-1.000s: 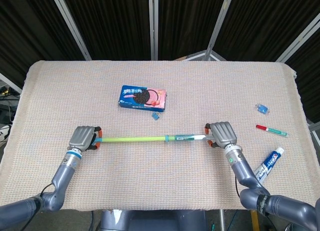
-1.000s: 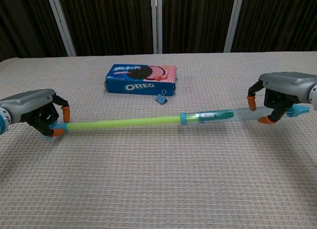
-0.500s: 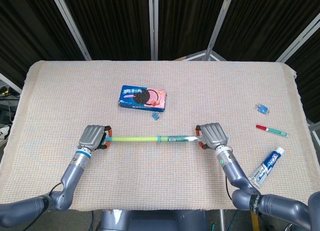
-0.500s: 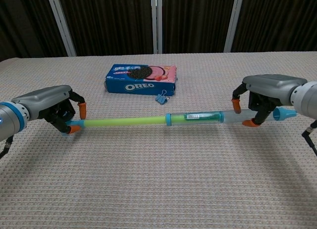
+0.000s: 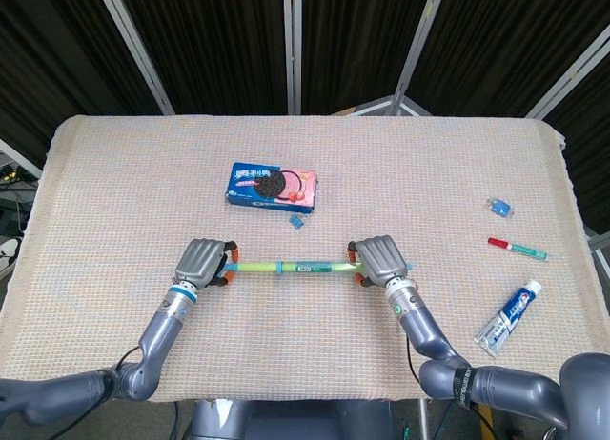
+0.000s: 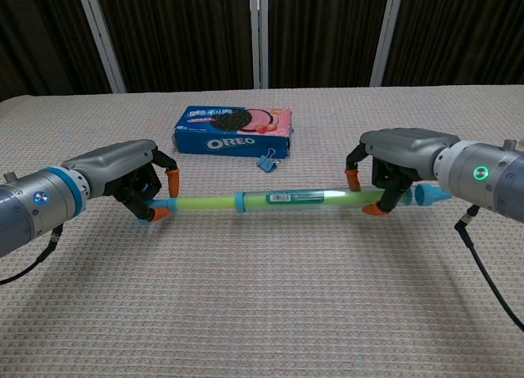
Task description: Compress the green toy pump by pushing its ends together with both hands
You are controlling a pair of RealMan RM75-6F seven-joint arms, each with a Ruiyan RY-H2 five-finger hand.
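Observation:
The green toy pump (image 5: 291,266) (image 6: 270,200) hangs level just above the table, a thin green rod running into a clear tube with a blue collar. My left hand (image 5: 203,262) (image 6: 135,177) grips the rod's end with orange-tipped fingers curled round it. At the other end my right hand (image 5: 375,257) (image 6: 397,165) grips the clear tube, whose blue cone tip pokes out past the hand in the chest view. Only a short stretch of green rod shows between the left hand and the collar.
An Oreo box (image 5: 273,186) (image 6: 233,130) lies behind the pump, with a small blue binder clip (image 5: 297,222) (image 6: 267,161) by its corner. At the right lie a toothpaste tube (image 5: 508,316), a red and green marker (image 5: 518,247) and another blue clip (image 5: 499,208).
Both hands have moved toward each other, and the rod has slid well into the tube. The pump is much shorter than a second ago.

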